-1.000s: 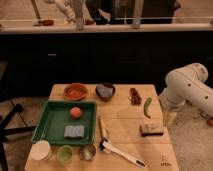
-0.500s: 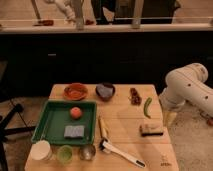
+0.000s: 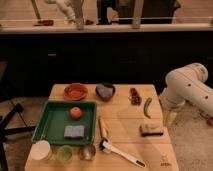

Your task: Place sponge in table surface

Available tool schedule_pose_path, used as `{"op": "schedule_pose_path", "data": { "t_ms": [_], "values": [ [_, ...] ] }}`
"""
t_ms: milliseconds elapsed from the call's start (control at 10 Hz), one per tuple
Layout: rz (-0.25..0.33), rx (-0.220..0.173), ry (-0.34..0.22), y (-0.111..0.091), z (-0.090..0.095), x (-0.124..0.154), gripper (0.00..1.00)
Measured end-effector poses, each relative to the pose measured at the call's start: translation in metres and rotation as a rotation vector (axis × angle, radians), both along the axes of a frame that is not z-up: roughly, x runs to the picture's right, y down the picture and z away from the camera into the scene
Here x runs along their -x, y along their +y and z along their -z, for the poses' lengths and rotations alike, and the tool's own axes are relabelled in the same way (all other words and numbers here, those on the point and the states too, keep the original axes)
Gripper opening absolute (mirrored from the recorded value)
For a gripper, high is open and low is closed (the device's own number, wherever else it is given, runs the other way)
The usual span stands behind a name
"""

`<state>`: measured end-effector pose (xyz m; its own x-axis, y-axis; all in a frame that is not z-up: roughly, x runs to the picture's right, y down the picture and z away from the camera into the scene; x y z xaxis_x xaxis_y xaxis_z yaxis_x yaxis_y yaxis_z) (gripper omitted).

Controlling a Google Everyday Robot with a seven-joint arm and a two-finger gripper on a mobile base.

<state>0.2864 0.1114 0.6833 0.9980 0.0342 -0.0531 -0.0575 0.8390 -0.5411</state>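
Tan counter (image 3: 127, 127) carries the green tray (image 3: 41, 134) on its left half. My hand (image 3: 169, 119) hangs well right of the tray, past the counter's edge, fingers spread, holding nothing. Inside the tray the sponge (image 3: 74, 131) lies flat, just nearside of the orange ball (image 3: 75, 112).

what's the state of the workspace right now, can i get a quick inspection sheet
surface: table surface, light wood, crowded on its left side and along the front
job's things: sponge lies flat in the green tray, apart from the orange ball; not yet on the table surface
clutter: orange bowl, dark bowl, green pepper, brown block, white brush, white cup, green cup, metal cup
grippers: gripper open, holding nothing, pointing down by the table's right edge, far from the sponge
cables: nothing seen
surroundings: dark counter behind the table
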Motion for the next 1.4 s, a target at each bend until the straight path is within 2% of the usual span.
{"op": "schedule_pose_path", "data": {
  "t_ms": [700, 800, 1100, 1300, 1400],
  "values": [
    [0.002, 0.001, -0.001, 0.000, 0.000, 0.000, 0.80],
    [0.018, 0.007, -0.009, -0.001, -0.002, 0.002, 0.80],
    [0.039, 0.025, -0.077, -0.004, -0.007, 0.045, 0.80],
    [0.036, 0.030, -0.130, -0.008, -0.009, 0.100, 0.80],
    [0.029, 0.029, -0.144, -0.010, -0.009, 0.119, 0.80]
  ]
}}
